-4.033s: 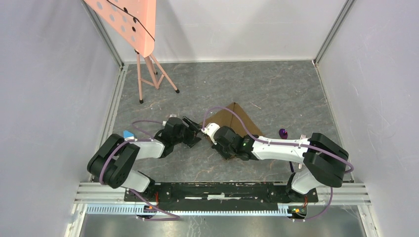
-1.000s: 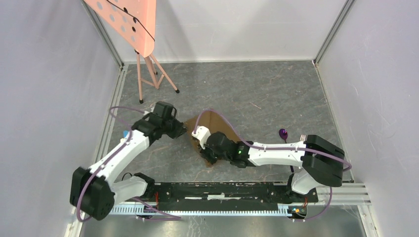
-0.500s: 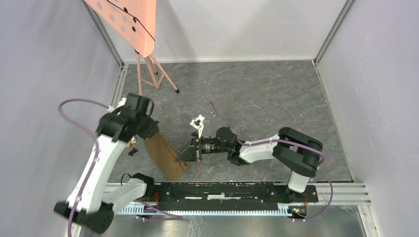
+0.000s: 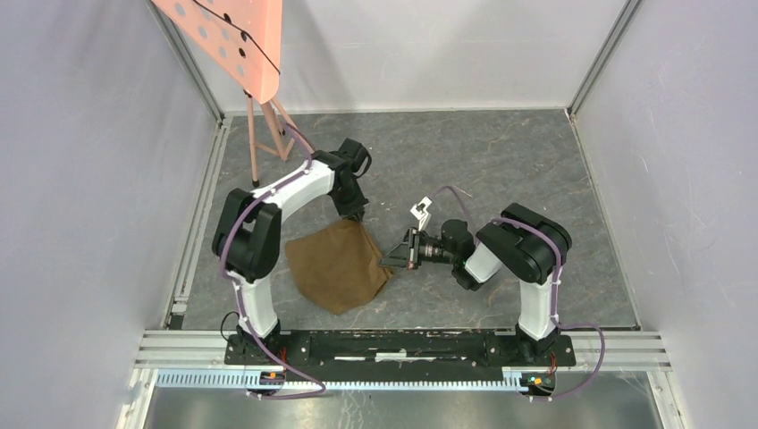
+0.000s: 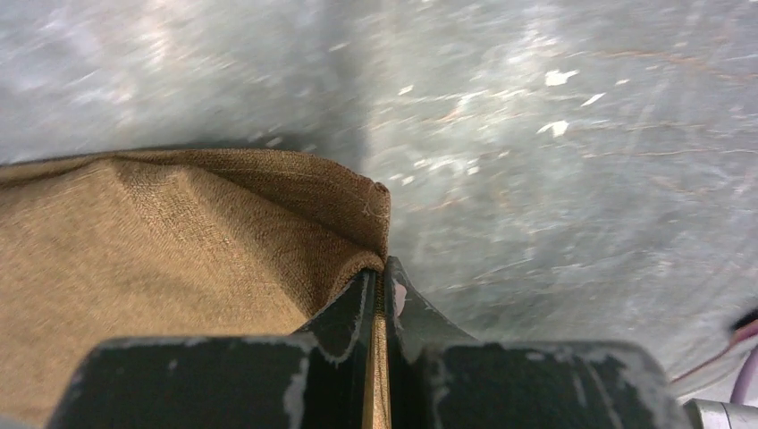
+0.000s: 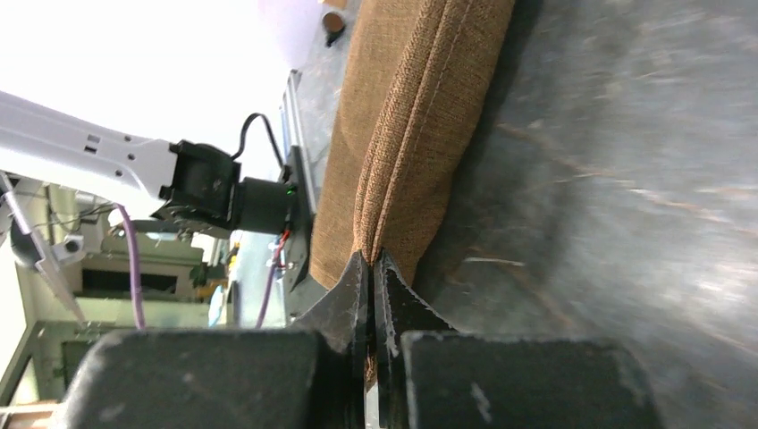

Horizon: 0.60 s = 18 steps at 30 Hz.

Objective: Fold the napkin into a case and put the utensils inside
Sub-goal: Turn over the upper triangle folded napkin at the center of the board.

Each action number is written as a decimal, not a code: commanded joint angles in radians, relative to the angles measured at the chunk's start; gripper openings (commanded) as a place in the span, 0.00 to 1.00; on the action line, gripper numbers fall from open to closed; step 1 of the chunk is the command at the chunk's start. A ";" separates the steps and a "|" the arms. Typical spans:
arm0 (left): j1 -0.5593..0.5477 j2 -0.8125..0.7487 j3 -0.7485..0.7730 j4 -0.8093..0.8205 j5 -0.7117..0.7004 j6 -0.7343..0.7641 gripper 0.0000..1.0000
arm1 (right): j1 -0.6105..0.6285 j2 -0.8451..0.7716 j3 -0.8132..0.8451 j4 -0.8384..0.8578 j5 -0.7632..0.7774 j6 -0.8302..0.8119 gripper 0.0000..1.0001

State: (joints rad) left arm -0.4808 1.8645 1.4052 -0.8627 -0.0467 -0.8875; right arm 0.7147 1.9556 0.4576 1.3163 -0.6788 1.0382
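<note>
The tan-brown napkin (image 4: 338, 264) lies as a broad, loosely spread sheet on the grey floor left of centre, not as a narrow case. My left gripper (image 4: 355, 214) is shut on its far corner; in the left wrist view the cloth (image 5: 170, 241) bunches up into the closed left gripper (image 5: 381, 271). My right gripper (image 4: 390, 262) is shut on the napkin's right corner. In the right wrist view a stitched fold of the cloth (image 6: 416, 125) runs into the pinched right gripper (image 6: 371, 261). The utensils are out of view.
A pink perforated board (image 4: 234, 43) on a thin-legged stand (image 4: 268, 134) occupies the far left corner. Grey walls close in three sides. The aluminium rail (image 4: 402, 344) with both arm bases runs along the near edge. The right arm's elbow (image 4: 527, 246) is folded up at the right.
The left arm has swung from the far left to the middle, carrying its napkin corner. The right gripper has drawn back to the right. The cloth, a hanging narrow strip before, is now spread wide.
</note>
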 commanded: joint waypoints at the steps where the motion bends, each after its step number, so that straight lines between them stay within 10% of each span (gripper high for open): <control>1: 0.022 0.085 0.112 0.311 -0.015 0.081 0.02 | -0.059 -0.015 -0.041 -0.117 -0.185 -0.149 0.00; 10: 0.014 0.228 0.212 0.449 0.194 0.110 0.02 | -0.203 -0.084 0.028 -0.569 -0.138 -0.457 0.03; 13: 0.010 0.246 0.247 0.428 0.229 0.137 0.08 | -0.213 -0.142 0.040 -0.686 -0.102 -0.508 0.22; 18: 0.002 0.156 0.210 0.420 0.265 0.195 0.44 | -0.216 -0.279 0.031 -0.886 0.025 -0.608 0.56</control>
State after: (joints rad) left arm -0.4889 2.1159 1.5887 -0.5220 0.1913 -0.7830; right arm 0.4953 1.7706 0.5049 0.6964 -0.7303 0.5724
